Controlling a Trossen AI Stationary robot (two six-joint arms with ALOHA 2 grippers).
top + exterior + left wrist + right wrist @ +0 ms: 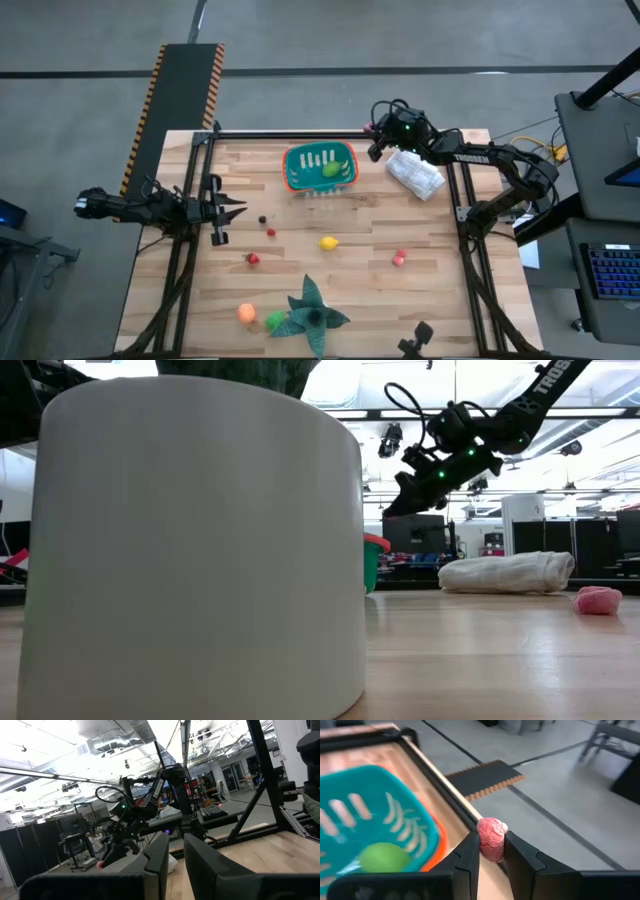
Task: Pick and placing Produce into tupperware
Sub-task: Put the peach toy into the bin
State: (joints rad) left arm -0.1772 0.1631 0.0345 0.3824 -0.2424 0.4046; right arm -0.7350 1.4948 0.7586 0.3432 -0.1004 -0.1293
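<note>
We see the right claw (492, 854) pinching a pink produce piece (491, 839) beside the tupperware (320, 167); left claw (176, 851) looks nearly closed, probably empty.

The teal tupperware (320, 167) with its orange-red rim is sitting upright at the far middle of the table, holding one green piece (331, 170). A wrinkled pink piece (491, 839) is being pinched between the right gripper's (492, 851) fingers, just right of the tub. Yellow (328, 242), pink (399, 258), red (254, 259), orange (246, 313) and green (274, 320) pieces are lying scattered nearer.
</note>
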